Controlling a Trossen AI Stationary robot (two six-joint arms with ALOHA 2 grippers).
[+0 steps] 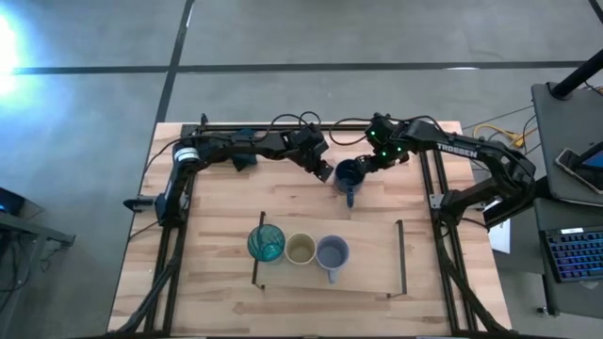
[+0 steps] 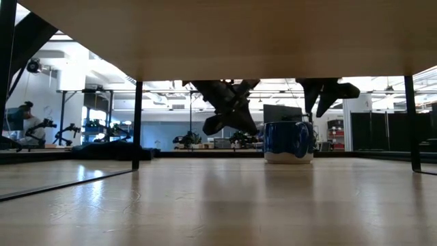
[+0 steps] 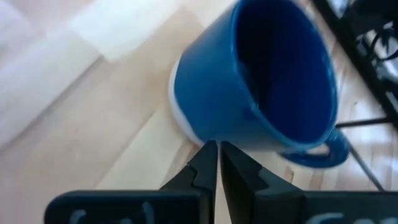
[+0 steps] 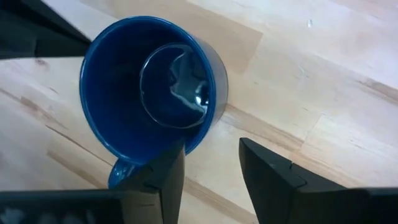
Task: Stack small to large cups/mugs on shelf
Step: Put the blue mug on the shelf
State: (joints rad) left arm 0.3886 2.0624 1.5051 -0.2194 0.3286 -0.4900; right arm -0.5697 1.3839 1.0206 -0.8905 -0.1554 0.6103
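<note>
1. Dark blue mug (image 1: 350, 176): upright on the table (image 1: 226, 202), behind the shelf (image 1: 367, 245) and off it, handle turned toward the shelf. Empty, with a glossy inner base in the right wrist view. White unglazed foot ring at the base in the low view.
2. Right gripper (image 1: 364, 166): just beside the dark blue mug, on the side nearer the right arm. Fingers (image 4: 273, 177) parted with a clear gap and nothing between them. One finger at the mug's rim in the right wrist view; contact cannot be told. Raised above the table in the low view.
3. Left gripper (image 1: 325, 172): just beside the dark blue mug on the opposite side. Fingers (image 3: 205, 168) pressed together, holding nothing, tips close to the mug's outer wall well above its base; contact cannot be told.
4. Shelf: light-wood board raised on legs above the near half of the table, with a thin black rail at each short end.
5. Teal tumbler (image 1: 266, 244): upright on the shelf, next to the left-hand rail.
6. Olive-tan cup (image 1: 301, 250): upright on the shelf, just beside the teal tumbler.
7. Lavender-grey mug (image 1: 332, 252): upright on the shelf, just beside the olive-tan cup, handle pointing toward the near table edge. Three vessels in one row; right-hand part of the shelf bare.
</note>
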